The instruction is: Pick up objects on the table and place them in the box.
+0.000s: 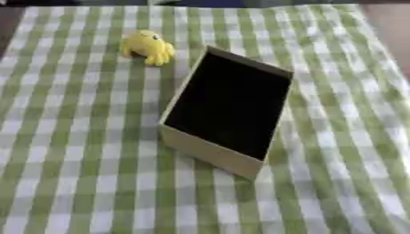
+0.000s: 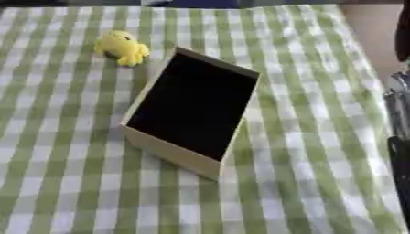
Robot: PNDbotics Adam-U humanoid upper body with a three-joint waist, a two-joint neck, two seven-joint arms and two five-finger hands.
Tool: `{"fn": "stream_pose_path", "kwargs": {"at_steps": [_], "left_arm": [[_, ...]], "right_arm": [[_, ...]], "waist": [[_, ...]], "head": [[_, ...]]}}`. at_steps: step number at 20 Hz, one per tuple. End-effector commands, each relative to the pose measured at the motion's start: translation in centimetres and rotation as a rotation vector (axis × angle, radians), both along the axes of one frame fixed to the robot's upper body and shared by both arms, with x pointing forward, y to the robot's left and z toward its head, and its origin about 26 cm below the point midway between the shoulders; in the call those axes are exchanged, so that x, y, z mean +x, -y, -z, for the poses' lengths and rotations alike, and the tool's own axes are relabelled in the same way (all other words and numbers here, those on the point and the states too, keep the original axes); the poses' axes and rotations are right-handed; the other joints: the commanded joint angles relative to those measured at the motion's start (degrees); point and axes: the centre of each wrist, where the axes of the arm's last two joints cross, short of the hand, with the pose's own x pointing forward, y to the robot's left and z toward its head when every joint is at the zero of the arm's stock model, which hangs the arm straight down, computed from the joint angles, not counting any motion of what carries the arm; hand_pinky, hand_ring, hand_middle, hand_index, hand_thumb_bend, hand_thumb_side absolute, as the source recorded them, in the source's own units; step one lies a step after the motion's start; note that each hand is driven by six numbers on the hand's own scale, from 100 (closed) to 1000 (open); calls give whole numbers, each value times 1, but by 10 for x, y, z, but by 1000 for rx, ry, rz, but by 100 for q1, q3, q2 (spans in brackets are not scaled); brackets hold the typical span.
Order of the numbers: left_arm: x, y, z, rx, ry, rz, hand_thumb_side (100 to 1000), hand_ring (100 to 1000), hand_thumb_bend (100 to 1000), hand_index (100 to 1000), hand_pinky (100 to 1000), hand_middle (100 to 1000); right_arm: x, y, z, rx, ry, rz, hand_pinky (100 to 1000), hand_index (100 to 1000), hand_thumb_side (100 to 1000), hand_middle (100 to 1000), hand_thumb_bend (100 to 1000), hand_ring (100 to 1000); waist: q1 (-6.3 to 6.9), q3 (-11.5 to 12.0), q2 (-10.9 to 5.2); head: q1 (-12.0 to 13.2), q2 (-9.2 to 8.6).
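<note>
Box [image 1: 210, 153] open-topped, tan walls, dark inside, set askew mid-table on green-and-white checked cloth [image 1: 72, 137]. Yellow toy [image 1: 148, 46] on cloth just beyond box's far left corner, apart from it, not inside. Right arm [image 2: 398, 114] dark and silver at right edge of right eye view; hands unseen, finger state impossible to tell.
</note>
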Motion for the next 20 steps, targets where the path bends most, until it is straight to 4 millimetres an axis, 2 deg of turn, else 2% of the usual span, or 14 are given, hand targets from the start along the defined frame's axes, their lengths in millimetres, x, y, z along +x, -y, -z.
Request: {"fn": "stream_pose_path", "kwargs": {"at_steps": [1, 8, 15, 20], "left_arm": [[2, -8, -25, 130, -17, -81, 599, 744, 454, 840, 642, 757], [19, -17, -64, 315, -81, -264, 611, 751, 455, 843, 658, 754], [53, -6, -75, 457, -145, -331, 598, 771, 471, 854, 687, 757], [78, 7, -74, 569, -202, -354, 593, 780, 503, 857, 701, 757]], "right_arm": [[-5, 0, -11, -34, 38, 2, 761, 867, 1000, 720, 100, 781], [-4, -6, -13, -38, 37, -30, 761, 867, 1000, 720, 100, 780], [-5, -7, -14, -45, 37, -37, 761, 868, 1000, 720, 100, 780], [-4, -9, -15, -50, 36, -48, 761, 868, 1000, 720, 100, 780]], "waist": [[10, -26, -153], [-16, -177, -127], [-16, -193, -85], [-22, -174, -84]], "head": [[18, 14], [122, -36], [253, -92], [283, -163]]}}
